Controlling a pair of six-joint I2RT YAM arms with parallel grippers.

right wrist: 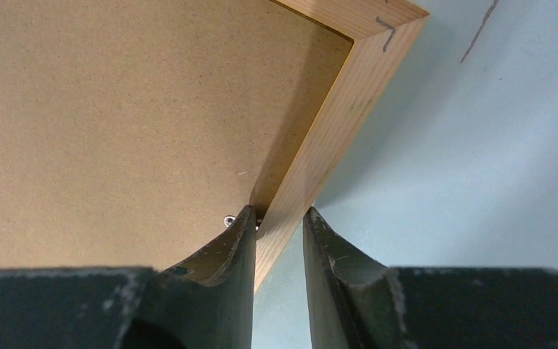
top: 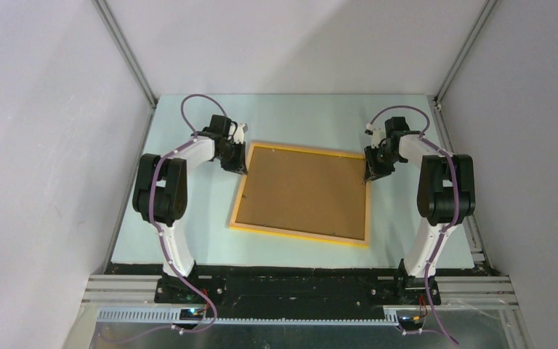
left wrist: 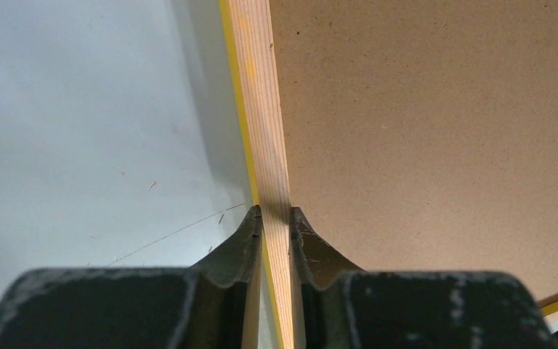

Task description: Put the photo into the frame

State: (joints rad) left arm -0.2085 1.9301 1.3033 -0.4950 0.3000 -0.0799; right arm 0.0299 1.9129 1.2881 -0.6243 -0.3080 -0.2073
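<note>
The yellow-orange wooden frame (top: 298,236) lies back-side up in the middle of the table, and a plain brown backing board (top: 305,189) fills it. The photo is hidden. My left gripper (top: 238,166) is shut on the frame's left rail (left wrist: 261,109) near the far left corner, with one finger on each side of the rail. My right gripper (top: 369,174) is shut on the right rail (right wrist: 349,94) just below the far right corner. Its inner finger (right wrist: 240,240) rests on the backing board (right wrist: 116,109) side. Shadows beside both rails suggest the far end is slightly raised.
The pale green table top (top: 298,120) is walled by white panels at the left, right and back. A small metal clip (right wrist: 228,219) sits on the backing board by the right rail. The arm bases stand at the near edge.
</note>
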